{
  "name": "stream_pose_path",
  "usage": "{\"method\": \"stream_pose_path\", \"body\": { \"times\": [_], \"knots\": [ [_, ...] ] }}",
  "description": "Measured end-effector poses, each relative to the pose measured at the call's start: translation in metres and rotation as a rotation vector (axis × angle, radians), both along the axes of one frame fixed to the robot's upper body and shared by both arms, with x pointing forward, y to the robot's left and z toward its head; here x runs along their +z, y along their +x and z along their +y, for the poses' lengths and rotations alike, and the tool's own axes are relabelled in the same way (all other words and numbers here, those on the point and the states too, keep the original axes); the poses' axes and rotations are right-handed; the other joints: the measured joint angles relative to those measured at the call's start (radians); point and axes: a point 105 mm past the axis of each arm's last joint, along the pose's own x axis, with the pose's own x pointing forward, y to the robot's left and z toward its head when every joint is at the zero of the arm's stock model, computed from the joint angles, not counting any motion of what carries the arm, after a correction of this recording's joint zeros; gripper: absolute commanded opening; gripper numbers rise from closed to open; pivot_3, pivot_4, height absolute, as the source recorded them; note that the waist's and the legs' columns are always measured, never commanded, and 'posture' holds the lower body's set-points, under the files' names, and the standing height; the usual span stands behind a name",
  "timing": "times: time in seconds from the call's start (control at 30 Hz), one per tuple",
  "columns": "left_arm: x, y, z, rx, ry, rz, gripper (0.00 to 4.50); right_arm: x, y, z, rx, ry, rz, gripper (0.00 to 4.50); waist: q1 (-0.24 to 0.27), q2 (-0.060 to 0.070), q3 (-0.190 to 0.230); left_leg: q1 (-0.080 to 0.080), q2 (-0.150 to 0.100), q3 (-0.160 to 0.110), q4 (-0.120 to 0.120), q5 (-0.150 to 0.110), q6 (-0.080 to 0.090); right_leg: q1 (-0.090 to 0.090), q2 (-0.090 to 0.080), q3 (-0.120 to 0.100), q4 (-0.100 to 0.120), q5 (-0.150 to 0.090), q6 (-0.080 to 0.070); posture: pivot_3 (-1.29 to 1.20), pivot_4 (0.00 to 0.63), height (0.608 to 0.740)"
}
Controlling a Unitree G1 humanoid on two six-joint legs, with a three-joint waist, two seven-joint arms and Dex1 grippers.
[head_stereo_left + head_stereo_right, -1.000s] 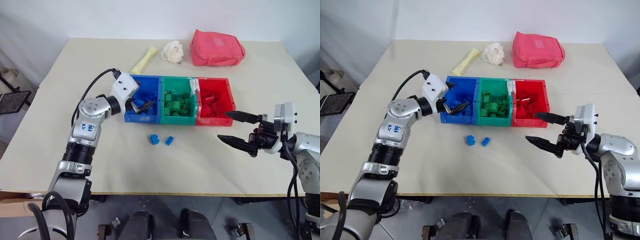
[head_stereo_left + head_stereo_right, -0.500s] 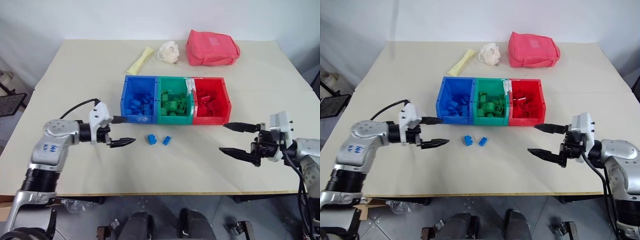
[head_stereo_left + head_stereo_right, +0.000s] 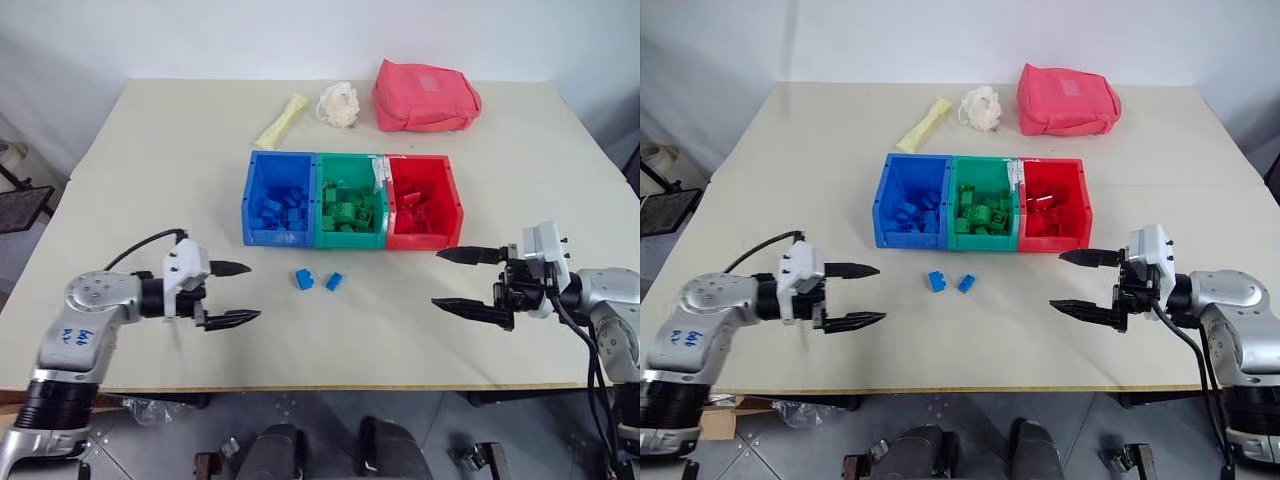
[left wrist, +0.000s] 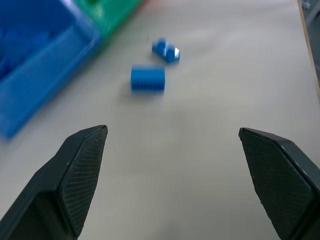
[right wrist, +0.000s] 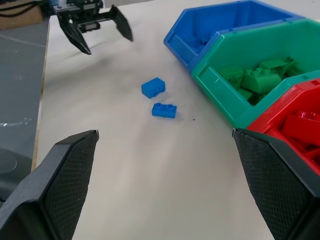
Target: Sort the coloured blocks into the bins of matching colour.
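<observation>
You have both grippers hanging over the bench (image 3: 150,150) with nothing in them. The left gripper (image 3: 240,293) is near the front edge on the left side, and its jaws stand wide apart, released. The right gripper (image 3: 455,279) is near the front edge on the right side, jaws also released and wide apart, pointing toward the middle.

The three joined bins stand in the middle of the bench: the blue bin (image 3: 250,200), then the green bin (image 3: 322,200), then the red bin (image 3: 456,205), each with blocks of its own colour inside. Two blue blocks lie on the bare bench just in front of the bins, between your two grippers: one blue block (image 3: 305,279) in front of the blue and green bins, and the second blue block (image 3: 335,281) just beside it, not touching it.

Near the far edge lie a pink-red pouch (image 3: 425,95), a white ball of material (image 3: 340,104) and a pale yellow strip (image 3: 281,121).
</observation>
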Motion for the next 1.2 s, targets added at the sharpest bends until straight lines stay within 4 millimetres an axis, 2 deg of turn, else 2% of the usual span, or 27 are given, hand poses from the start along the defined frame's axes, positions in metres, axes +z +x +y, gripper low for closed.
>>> {"method": "stream_pose_path", "body": {
  "times": [0.17,0.27,0.37,0.47,0.73,0.87,0.93,1.0,1.2],
  "knots": [
    [-0.012,0.017,-0.04,0.017,-0.055,-0.043,4.47,0.0,0.001,0.001,0.004,0.0,-0.004,4.5,0.005,0.0,0.0,0.0,-0.001,0.001,0.001,0.0,0.0,0.0,0.0,-0.003,0.001,0.0,0.0,0.0,0.15,0.74],
    [-0.026,0.026,-0.046,0.028,-0.026,-0.027,4.47,0.001,0.001,0.001,0.002,0.0,-0.012,4.5,0.003,0.0,0.0,0.0,-0.001,0.001,0.0,0.0,0.0,0.0,0.0,-0.006,0.001,0.0,0.0,0.0,0.15,0.74],
    [-0.036,0.042,-0.055,0.052,0.0,-0.044,4.47,-0.003,-0.001,0.0,-0.007,0.0,-0.005,4.5,0.007,0.0,0.0,0.0,-0.001,0.001,0.001,0.0,0.001,0.0,0.0,-0.007,0.001,0.0,0.0,0.0,0.15,0.74],
    [-0.036,0.051,-0.063,0.039,0.008,-0.076,3.92,-0.004,-0.003,0.001,-0.015,-0.002,-0.008,4.5,0.01,-0.001,0.0,0.0,-0.002,0.001,0.001,0.001,0.001,0.0,-0.001,-0.007,0.002,0.0,0.001,0.0,0.15,0.74],
    [-0.038,0.053,-0.07,-0.016,0.006,-0.081,1.52,-0.005,-0.011,-0.001,-0.046,0.006,-0.013,4.5,0.009,-0.001,0.0,0.001,-0.002,0.001,0.001,0.001,0.001,0.0,-0.001,-0.007,0.003,0.0,0.001,0.0,0.15,0.74],
    [-0.036,0.05,-0.069,-0.024,0.008,-0.071,1.48,-0.006,-0.012,0.0,-0.046,0.009,-0.012,4.5,0.006,-0.001,0.0,0.0,-0.002,0.001,0.001,0.001,0.001,0.0,-0.001,-0.007,0.003,0.0,0.001,0.0,0.15,0.74],
    [-0.03,0.049,-0.068,-0.018,0.005,-0.081,1.48,-0.005,-0.012,-0.001,-0.051,0.012,-0.016,4.5,0.006,-0.001,0.0,0.0,-0.002,0.001,0.001,0.001,0.001,0.0,-0.001,-0.007,0.003,0.0,0.001,0.0,0.15,0.74],
    [-0.016,0.052,-0.065,0.015,-0.018,-0.122,1.48,-0.003,-0.012,-0.003,-0.063,0.016,-0.024,4.5,0.006,-0.001,0.0,0.0,-0.002,0.001,0.001,0.001,0.001,0.0,-0.001,-0.006,0.003,0.0,0.001,0.0,0.15,0.74],
    [0.044,0.074,-0.052,0.176,-0.113,-0.265,1.48,0.007,-0.007,-0.001,-0.072,0.04,-0.057,4.5,0.006,-0.001,0.0,0.0,-0.002,0.0,0.001,0.001,0.001,0.0,-0.001,-0.007,0.003,0.0,0.001,0.0,0.15,0.74]
  ]
}}
